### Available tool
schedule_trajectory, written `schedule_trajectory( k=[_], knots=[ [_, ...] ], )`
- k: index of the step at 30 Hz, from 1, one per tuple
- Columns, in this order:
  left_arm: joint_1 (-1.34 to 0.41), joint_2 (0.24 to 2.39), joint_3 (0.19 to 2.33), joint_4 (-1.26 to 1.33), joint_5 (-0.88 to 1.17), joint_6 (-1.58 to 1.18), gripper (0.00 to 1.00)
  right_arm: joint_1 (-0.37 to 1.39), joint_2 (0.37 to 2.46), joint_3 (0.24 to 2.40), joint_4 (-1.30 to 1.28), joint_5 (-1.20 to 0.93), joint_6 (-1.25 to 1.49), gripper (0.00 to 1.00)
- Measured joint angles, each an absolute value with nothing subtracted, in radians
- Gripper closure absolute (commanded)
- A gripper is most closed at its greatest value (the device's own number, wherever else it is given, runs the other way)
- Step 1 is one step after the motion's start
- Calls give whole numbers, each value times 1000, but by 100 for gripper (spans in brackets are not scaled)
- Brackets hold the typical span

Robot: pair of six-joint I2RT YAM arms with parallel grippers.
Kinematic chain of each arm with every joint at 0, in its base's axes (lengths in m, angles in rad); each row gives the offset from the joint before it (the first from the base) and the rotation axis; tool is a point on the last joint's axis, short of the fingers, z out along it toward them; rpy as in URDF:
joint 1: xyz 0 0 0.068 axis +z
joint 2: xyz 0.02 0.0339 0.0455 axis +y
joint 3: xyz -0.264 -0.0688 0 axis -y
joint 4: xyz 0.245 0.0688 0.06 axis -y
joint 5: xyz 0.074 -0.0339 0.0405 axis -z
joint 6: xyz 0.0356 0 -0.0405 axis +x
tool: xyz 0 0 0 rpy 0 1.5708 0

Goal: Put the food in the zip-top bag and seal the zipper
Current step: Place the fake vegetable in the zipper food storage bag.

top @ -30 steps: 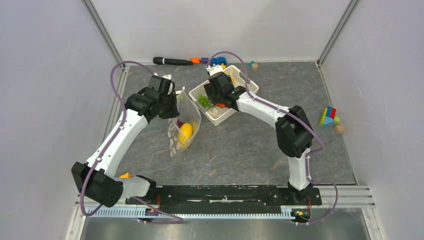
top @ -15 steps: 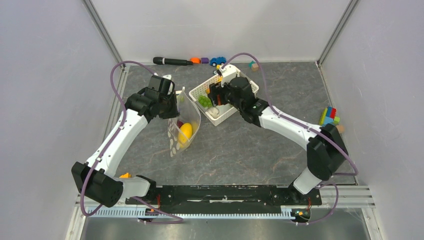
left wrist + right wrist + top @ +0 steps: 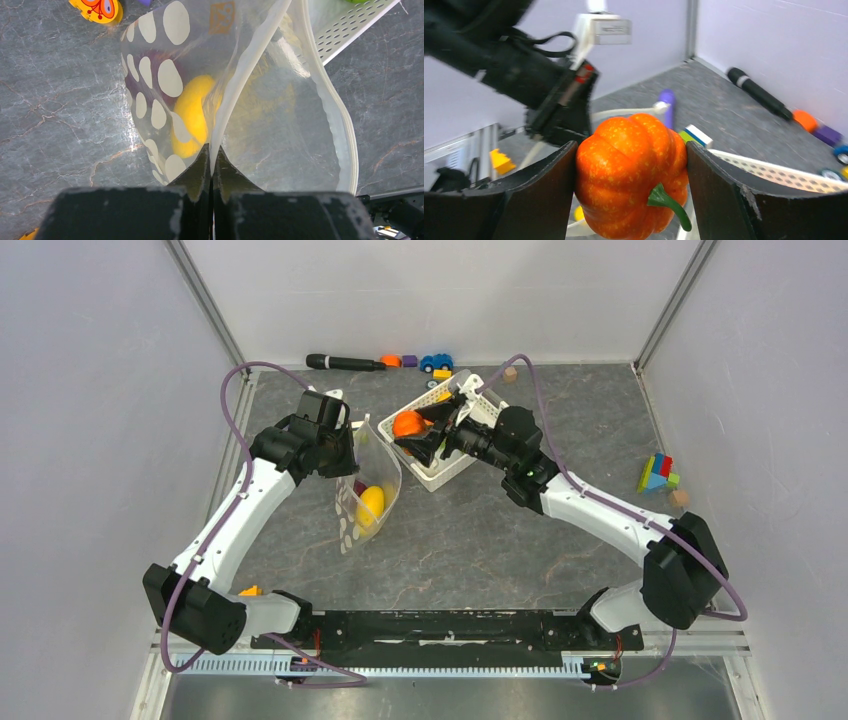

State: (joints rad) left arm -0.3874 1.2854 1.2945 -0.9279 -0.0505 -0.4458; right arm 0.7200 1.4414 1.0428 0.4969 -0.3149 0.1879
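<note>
once down in basket [image 3: 438,478], pumpkin [image 3: 407,424] now aloft

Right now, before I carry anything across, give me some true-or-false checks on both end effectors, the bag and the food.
1. The right end effector grips an orange pumpkin. True.
2. The left end effector is open and clear of the bag. False: it is shut on the bag's mouth edge.
3. A yellow piece lies inside the bag. True.
4. The pumpkin is inside the bag. False: it is in the right end effector, over by the white basket.
5. The zipper is sealed. False: the mouth gapes open.
</note>
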Motion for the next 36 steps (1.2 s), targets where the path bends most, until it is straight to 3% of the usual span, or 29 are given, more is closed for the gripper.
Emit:
schedule_trajectory(
  k=[7, 15, 30, 36],
  knots=[
    [-387, 1285, 1295, -928, -50, -446, 98, 746, 1465, 1040, 620, -516, 253, 53],
    [-387, 1285, 1295, -928, -50, -446, 98, 812, 1579, 1063, 629, -585, 289, 52],
    [-384, 1285, 1293, -929, -49, -444, 98, 838, 1619, 1084, 494, -472, 263, 38],
    [-384, 1285, 1293, -929, -49, -444, 98, 838, 1619, 1100, 420, -385, 243, 26]
  ],
)
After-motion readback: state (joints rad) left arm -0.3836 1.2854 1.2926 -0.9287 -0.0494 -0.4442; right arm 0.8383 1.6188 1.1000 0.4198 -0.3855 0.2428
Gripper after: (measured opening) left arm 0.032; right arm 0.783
